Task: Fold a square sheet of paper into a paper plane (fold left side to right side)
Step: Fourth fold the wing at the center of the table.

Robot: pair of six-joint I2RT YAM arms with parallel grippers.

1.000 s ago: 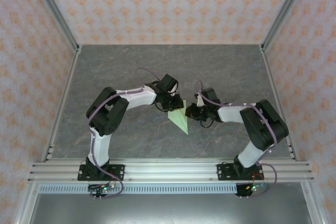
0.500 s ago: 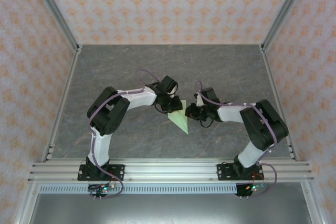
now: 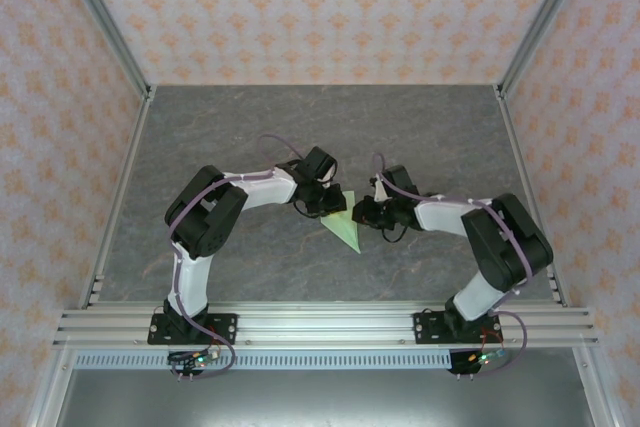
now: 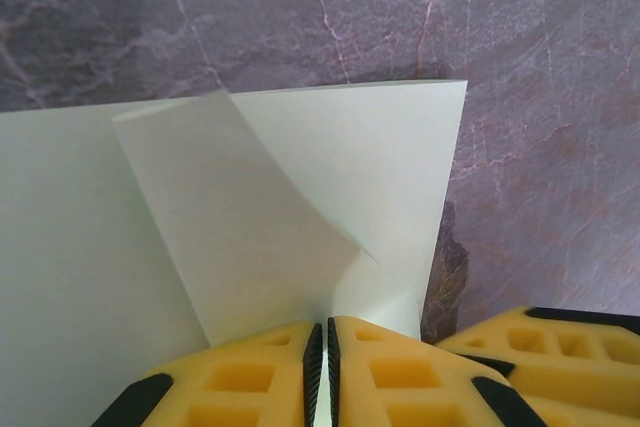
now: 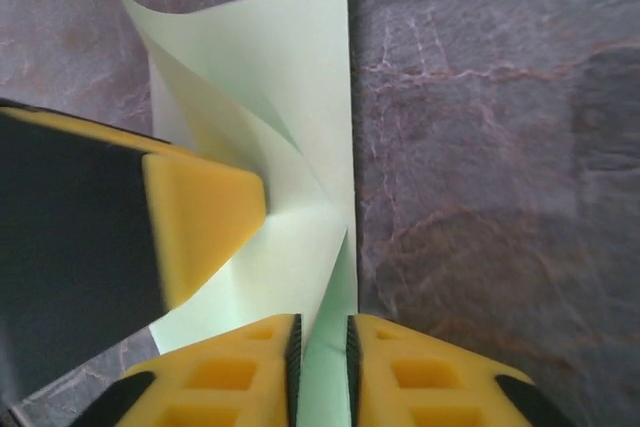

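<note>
Green, pale & plain: the paper sheet [image 3: 341,231] is creased into a narrow triangle w/ its sharp tip toward the near edge. It lies at mid-table [image 3: 250,137], between the two gripper heads. Close up, one thin flap curls up off the flat layers, and diagonal creases meet near the straight long edge.

Left gripper [image 3: 326,205] is on the sheet's wide end. Its yellow fingers [image 4: 250,377] are together bar a hairline, tips down on the paper at the foot of the raised flap. Can't tell if they pinch it or just press.

Right gripper [image 3: 361,213] is just beside the sheet's right edge, jaws a narrow slit apart w/ green showing in the slit. Can't tell whether it grips.

Count: 1 sheet, 2 grippers, 2 arms, 1 grey marbled table.
</note>
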